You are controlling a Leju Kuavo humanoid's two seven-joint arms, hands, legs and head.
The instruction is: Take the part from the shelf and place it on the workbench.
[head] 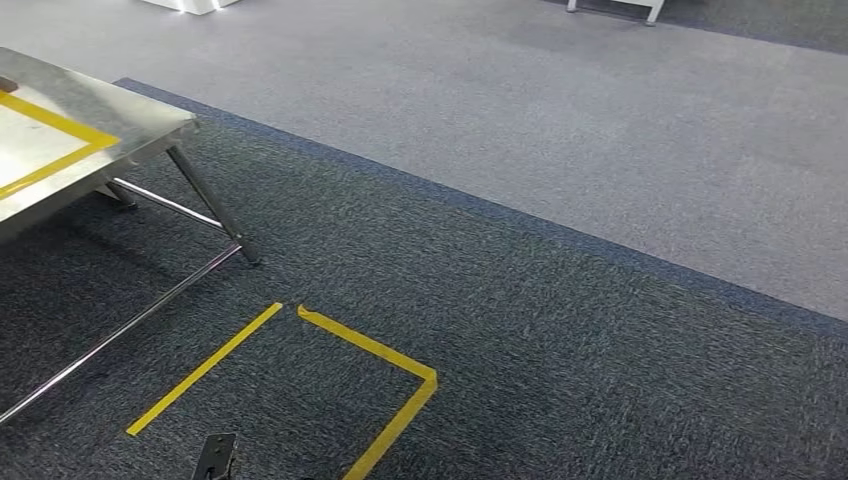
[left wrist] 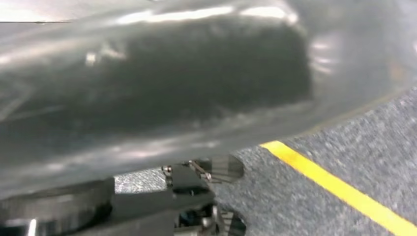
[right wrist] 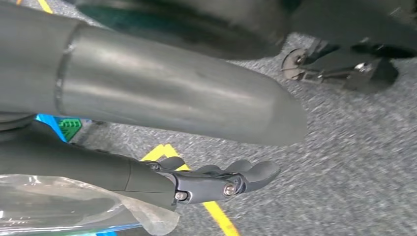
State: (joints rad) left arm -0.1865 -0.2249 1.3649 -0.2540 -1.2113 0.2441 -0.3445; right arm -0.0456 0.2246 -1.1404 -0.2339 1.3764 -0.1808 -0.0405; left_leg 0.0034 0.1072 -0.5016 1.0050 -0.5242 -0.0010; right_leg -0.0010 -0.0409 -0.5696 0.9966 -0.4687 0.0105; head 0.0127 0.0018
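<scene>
The steel workbench (head: 90, 110) stands at the left of the head view, with a yellow taped frame (head: 62, 124) on its top. In the left wrist view my big grey thumb, in glossy clear plastic (left wrist: 172, 83), sits blurred right against the camera and hides the rest of my left hand; no held part shows. My right hand (right wrist: 211, 182) hangs over the carpet, its dark fingers (right wrist: 246, 174) stretched out straight and the thick thumb (right wrist: 172, 93) apart from them. Crinkled clear plastic (right wrist: 64, 201) lies beside the fingers; I cannot tell whether they touch it.
Dark carpet carries a yellow tape outline (head: 380, 352) just in front of me; the same tape shows as a yellow line (left wrist: 344, 191) below the left arm. The bench's slanted legs (head: 210, 205) and low rail (head: 120, 330) reach toward the outline. Lighter carpet (head: 600, 120) lies beyond.
</scene>
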